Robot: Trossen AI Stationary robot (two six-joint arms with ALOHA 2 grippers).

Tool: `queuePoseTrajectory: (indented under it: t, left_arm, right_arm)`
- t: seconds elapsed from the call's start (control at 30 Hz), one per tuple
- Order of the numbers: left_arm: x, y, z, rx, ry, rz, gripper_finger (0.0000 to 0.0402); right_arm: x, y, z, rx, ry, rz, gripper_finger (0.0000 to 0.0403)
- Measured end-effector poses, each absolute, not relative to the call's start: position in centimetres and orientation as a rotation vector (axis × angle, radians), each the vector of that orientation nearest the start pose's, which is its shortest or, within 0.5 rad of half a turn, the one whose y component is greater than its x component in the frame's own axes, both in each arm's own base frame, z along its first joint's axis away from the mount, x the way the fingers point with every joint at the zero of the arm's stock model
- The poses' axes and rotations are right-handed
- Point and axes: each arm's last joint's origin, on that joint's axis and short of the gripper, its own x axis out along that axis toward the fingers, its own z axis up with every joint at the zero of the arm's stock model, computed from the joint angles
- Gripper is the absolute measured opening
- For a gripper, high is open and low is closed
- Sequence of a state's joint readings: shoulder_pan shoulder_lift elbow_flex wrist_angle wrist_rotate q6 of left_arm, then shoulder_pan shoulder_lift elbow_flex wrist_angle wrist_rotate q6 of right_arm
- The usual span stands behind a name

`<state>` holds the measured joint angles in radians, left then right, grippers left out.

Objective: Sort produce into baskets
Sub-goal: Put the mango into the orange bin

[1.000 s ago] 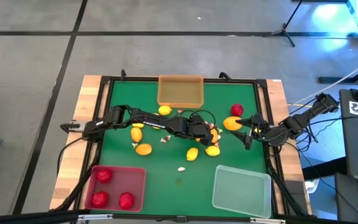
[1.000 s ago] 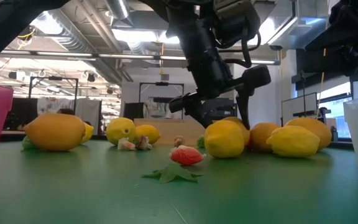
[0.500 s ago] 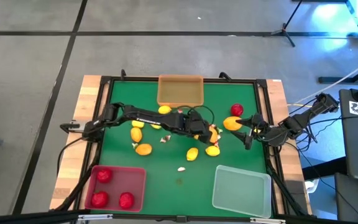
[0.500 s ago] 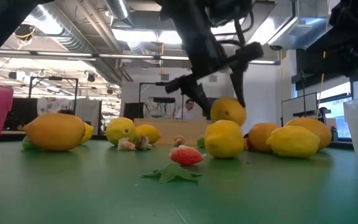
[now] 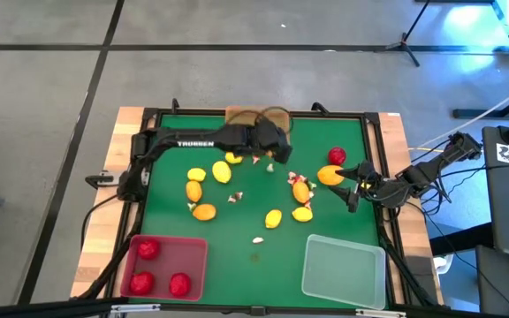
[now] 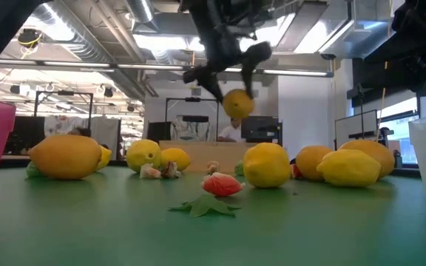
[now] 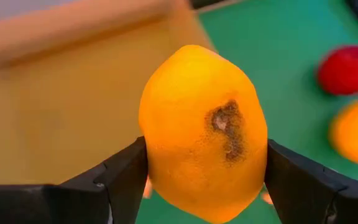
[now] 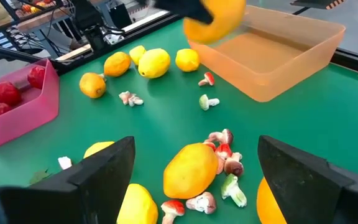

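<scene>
pinched between the two dark fingers (image 7: 124,177) of the left gripper (image 7: 204,180): an orange fruit (image 7: 202,132), gripped across its middle, dark blemish facing the wrist camera. carried well off the green table (image 5: 325,212) in the low view, just at the near edge of the orange-tan basket (image 5: 256,117) at the far side of the mat. not yet clearly over the tray floor, judging from the high view.

main risk: releasing too soon, so that the fruit strikes the basket's rim and rolls back among the loose pieces. also possible: a slip, since a smooth oval held only at two small contact patches can twist out if swung fast.

right gripper (image 8: 191,165) hovering near the right edge of the table, fingers spread wide with nothing between them, an orange fruit (image 8: 192,169) and a cluster of small mushrooms (image 8: 219,155) just ahead. a red fruit (image 5: 337,156) near it.

elsewhere: lemons (image 5: 222,172) scattered mid-table, three red fruits in the red basket (image 5: 197,278), the clear basket (image 5: 344,270) holding nothing visible.
</scene>
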<state>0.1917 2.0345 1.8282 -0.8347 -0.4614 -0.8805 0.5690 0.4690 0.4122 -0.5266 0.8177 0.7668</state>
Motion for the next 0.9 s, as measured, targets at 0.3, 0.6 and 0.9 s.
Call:
queuePoseTrajectory:
  t: [0.3,0.6,0.9]
  left_arm:
    - [38.3,17.7,26.1,-0.716,0.814,1.262,0.0276]
    - [36.8,21.6,25.0,-0.754,0.842,1.291,0.0276]
    - [35.8,22.3,21.5,-0.855,0.909,1.269,0.0276]
  right_arm:
    - [10.0,3.9,22.0,0.413,0.325,-0.402,0.0337]
    - [10.0,3.8,22.0,0.406,0.304,-0.432,0.0337]
    - [10.0,3.8,22.0,0.413,0.302,-0.434,0.0337]
